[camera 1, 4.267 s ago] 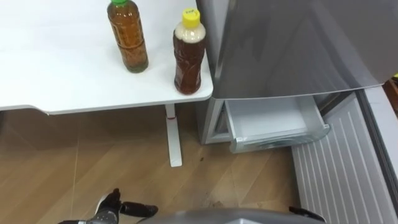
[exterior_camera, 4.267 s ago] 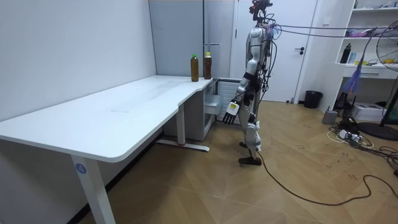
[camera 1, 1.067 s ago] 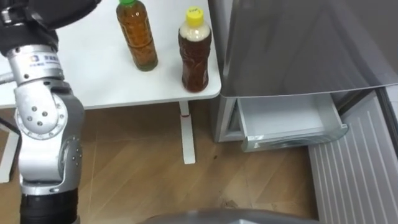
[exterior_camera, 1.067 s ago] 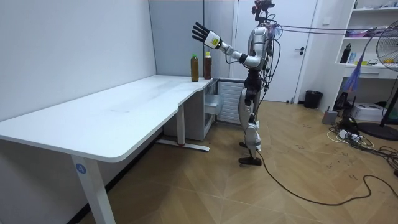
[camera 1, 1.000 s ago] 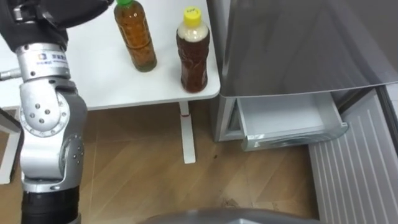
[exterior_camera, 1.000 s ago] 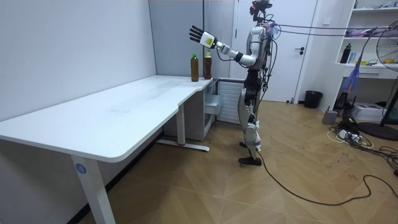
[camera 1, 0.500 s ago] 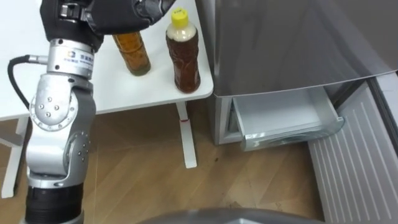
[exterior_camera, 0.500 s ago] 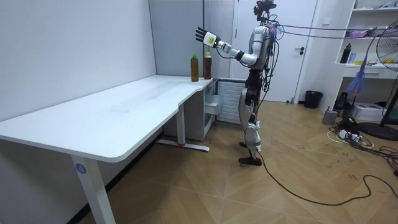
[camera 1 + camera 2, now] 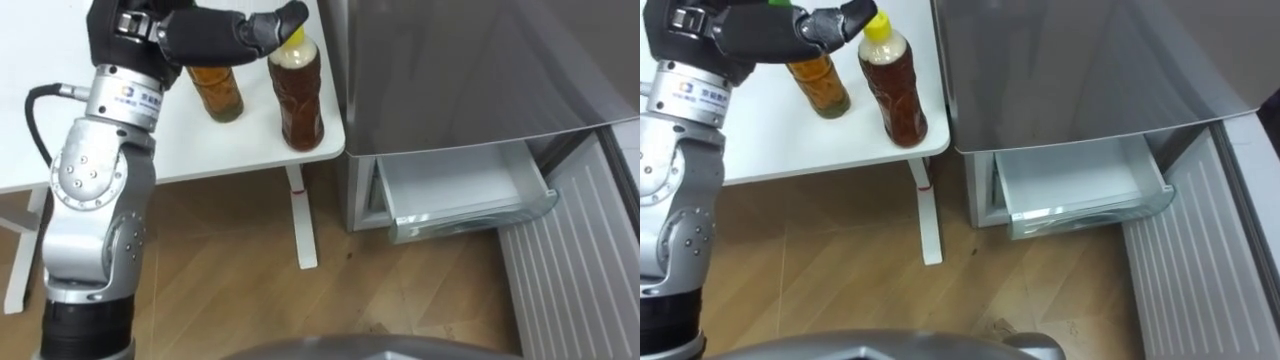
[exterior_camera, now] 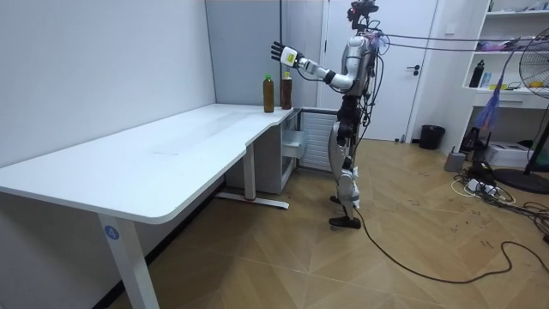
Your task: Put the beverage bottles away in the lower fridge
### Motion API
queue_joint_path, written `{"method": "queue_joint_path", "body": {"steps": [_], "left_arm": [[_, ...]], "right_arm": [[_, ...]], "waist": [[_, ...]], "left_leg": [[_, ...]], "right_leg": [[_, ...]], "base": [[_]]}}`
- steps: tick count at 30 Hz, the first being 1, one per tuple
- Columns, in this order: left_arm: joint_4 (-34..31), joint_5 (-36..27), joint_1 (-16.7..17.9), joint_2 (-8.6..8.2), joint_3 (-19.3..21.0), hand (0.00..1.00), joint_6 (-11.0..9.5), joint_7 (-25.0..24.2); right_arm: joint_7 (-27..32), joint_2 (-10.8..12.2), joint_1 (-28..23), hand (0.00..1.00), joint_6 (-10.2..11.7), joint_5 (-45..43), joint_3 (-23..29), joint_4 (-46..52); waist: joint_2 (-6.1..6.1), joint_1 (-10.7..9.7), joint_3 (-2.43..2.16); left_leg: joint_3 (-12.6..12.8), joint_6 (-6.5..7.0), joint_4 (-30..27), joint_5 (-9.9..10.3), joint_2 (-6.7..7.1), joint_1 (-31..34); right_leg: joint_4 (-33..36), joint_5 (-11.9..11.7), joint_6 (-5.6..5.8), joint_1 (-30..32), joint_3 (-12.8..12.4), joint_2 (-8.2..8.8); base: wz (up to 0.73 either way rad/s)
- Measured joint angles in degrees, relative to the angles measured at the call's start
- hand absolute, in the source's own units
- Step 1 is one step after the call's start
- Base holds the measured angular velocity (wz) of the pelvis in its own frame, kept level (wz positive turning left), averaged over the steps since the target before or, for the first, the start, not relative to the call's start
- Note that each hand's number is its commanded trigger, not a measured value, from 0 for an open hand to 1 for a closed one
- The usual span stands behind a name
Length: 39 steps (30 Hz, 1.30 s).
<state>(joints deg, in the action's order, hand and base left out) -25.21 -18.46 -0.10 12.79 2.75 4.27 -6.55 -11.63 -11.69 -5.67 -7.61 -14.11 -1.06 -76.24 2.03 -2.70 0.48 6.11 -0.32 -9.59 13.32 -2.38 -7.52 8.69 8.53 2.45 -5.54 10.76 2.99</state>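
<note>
Drinks stand upright at the corner of the white table [image 9: 200,150], just beside the grey fridge [image 9: 480,70]: a yellow-capped bottle [image 9: 300,100] nearest the fridge and a green-capped bottle [image 9: 218,90] next to it. The left hand [image 9: 200,35] is stretched out above them, its fingers straight and spread and holding nothing, with the thumb's tip over the yellow cap. Below, the lower fridge drawer [image 9: 460,190] is pulled out.
</note>
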Motion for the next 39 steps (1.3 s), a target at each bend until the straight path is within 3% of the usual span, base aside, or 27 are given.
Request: {"method": "queue_joint_path", "body": {"steps": [7, 39], "left_arm": [[0.54, 0.0, 0.61, -0.02, -0.73, 0.0, 0.79, -0.85], [2.72, -0.04, 1.49, -0.09, -0.76, 0.0, 0.84, -2.02]], "right_arm": [[0.18, 0.02, 0.07, 0.0, -0.01, 0.01, -0.99, 0.06], [0.18, 0.1, -0.16, 0.0, -0.02, 0.02, -1.11, 0.15]], "waist": [[-0.43, 0.07, 0.24], [-0.88, 0.0, 0.06]], "left_leg": [[0.02, 0.0, -0.01, 0.0, 0.0, -0.01], [0.14, -0.02, -0.09, -0.01, 0.0, -0.25]], "right_leg": [[0.0, 0.24, -0.01, -0.01, 0.01, 0.0], [0.19, 0.3, -0.03, -0.09, -0.68, -0.02]], "base": [[0.0], [0.0]]}}
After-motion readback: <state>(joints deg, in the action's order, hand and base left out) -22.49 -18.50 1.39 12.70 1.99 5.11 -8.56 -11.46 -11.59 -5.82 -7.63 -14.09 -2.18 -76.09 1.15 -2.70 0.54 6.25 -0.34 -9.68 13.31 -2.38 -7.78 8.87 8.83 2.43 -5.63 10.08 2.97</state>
